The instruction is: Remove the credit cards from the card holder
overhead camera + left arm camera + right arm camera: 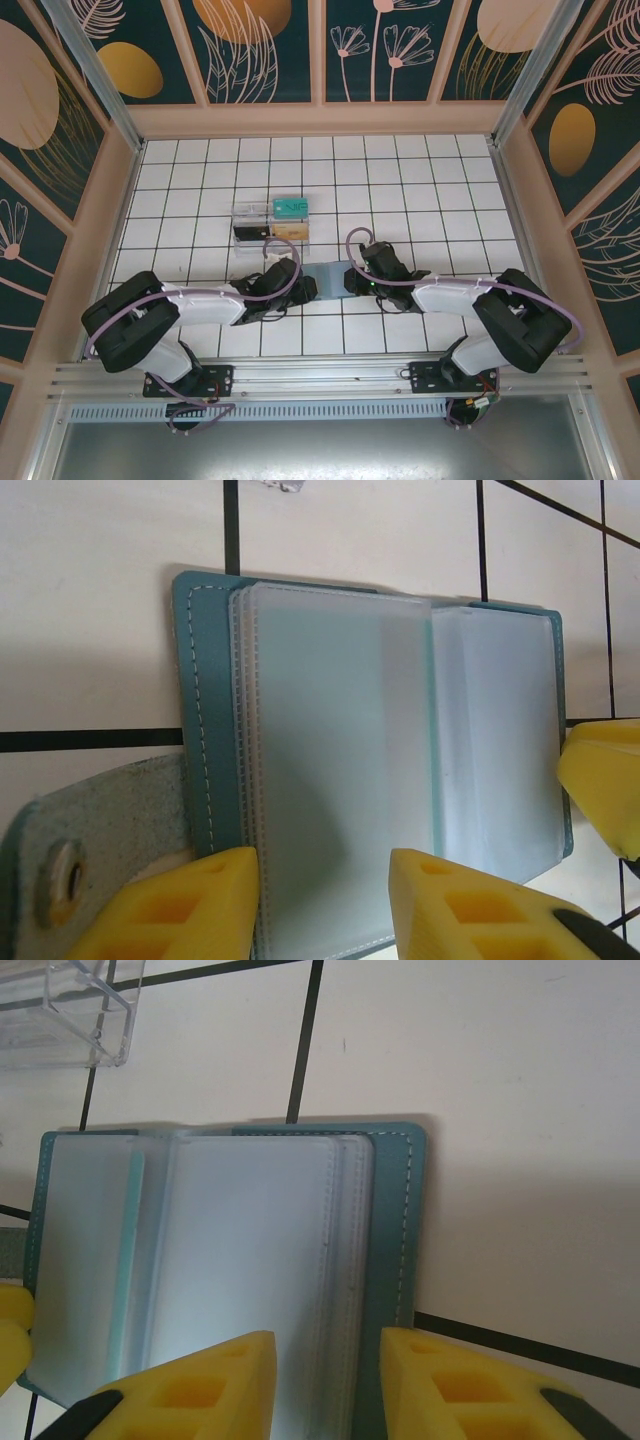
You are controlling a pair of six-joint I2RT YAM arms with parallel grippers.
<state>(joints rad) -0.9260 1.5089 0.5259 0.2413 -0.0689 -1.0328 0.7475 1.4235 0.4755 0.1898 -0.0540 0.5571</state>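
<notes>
White-tiled tabletop (420, 180): the floppy, slick-sleeved card holder (333, 277) is straddled by the part-open left gripper (322, 880) and right gripper (328, 1360), nothing clamped; its stitched border (400, 1220) is probably best pinned.

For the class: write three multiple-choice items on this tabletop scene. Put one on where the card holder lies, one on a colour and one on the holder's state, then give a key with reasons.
1. Where does the card holder lie?
A. Between the left gripper and the right gripper
B. Against the far wall
C. On top of an arm

2. What colour are the gripper fingers?
A. Red
B. Yellow
C. Green

3. What state is the card holder in?
A. Folded shut
B. Standing on edge
C. Lying open, with clear sleeves showing

Key:
1 A: the top view shows a gripper at each end of it.
2 B: both wrist views show yellow fingers.
3 C: both wrist views show the sleeves spread flat over the cover.
</notes>
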